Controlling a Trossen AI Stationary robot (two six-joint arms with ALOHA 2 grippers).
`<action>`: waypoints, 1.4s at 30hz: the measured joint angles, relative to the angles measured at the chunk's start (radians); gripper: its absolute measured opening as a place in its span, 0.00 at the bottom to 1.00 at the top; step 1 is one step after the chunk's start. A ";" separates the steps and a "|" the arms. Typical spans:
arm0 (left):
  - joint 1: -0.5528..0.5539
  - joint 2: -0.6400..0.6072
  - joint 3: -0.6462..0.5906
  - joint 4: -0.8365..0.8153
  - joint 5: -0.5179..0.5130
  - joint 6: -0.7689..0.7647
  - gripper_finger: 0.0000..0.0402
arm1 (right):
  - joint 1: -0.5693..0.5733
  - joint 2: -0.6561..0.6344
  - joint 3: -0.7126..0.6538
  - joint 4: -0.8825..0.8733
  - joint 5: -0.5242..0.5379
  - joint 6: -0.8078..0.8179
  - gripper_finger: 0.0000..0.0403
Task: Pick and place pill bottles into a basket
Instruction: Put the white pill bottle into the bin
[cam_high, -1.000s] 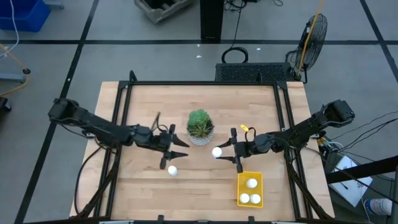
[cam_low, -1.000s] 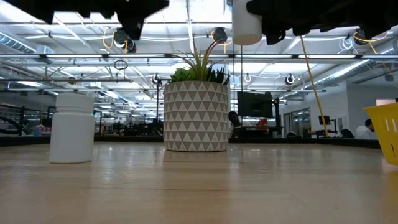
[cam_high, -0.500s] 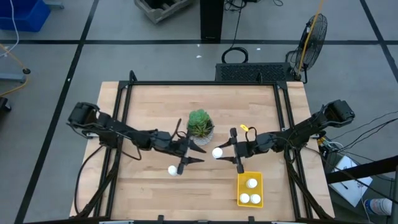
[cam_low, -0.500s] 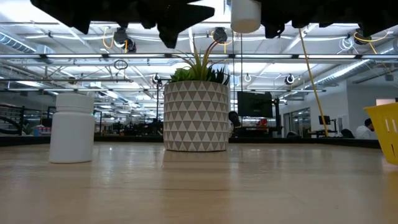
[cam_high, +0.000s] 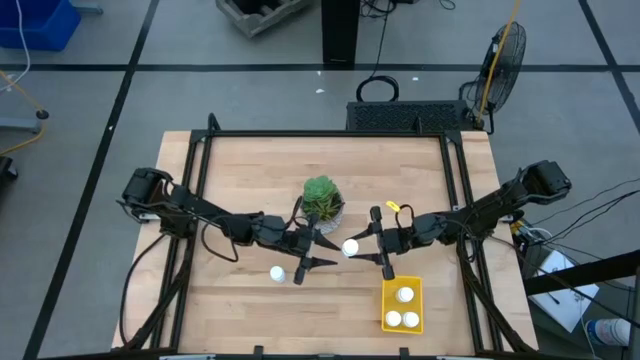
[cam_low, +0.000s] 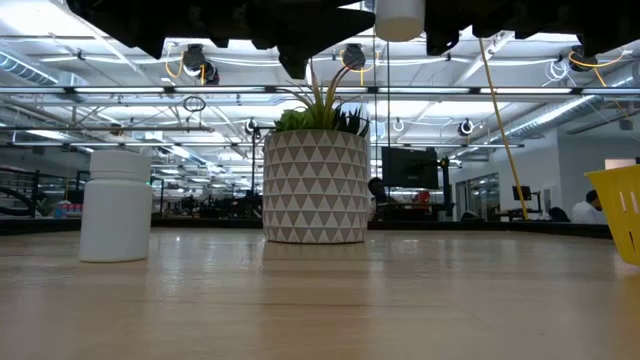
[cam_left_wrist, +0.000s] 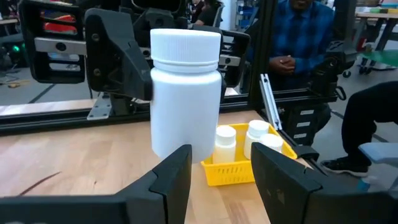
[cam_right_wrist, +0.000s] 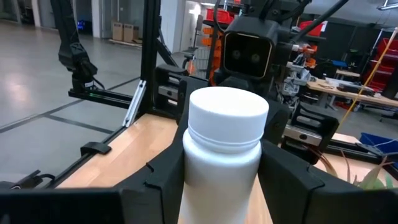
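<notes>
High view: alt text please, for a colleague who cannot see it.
The right gripper holds a pill bottle above the table, beside the yellow basket holding three bottles. The left gripper hangs part open near the potted plant; another bottle stands nearby.

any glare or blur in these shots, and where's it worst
Low view: bright ceiling lights backlight the scene, so both arms read as black silhouettes above the potted plant. Right wrist view: the held pill bottle is slightly soft. High view: even light, no glare.

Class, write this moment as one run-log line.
right gripper: shut on raised pill bottle | left gripper: part open, empty, facing it | basket: three bottles | loose bottle: standing on table
</notes>
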 joint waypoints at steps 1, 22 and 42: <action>0.000 0.000 0.001 0.000 -0.002 0.005 0.44 | 0.000 0.000 0.000 0.001 0.000 -0.001 0.40; 0.020 -0.001 0.011 0.052 -0.100 0.053 0.44 | -0.001 0.002 0.001 -0.002 0.007 0.005 0.40; 0.028 0.074 0.030 0.063 -0.001 0.033 0.44 | 0.002 0.000 0.001 0.001 -0.011 0.011 0.40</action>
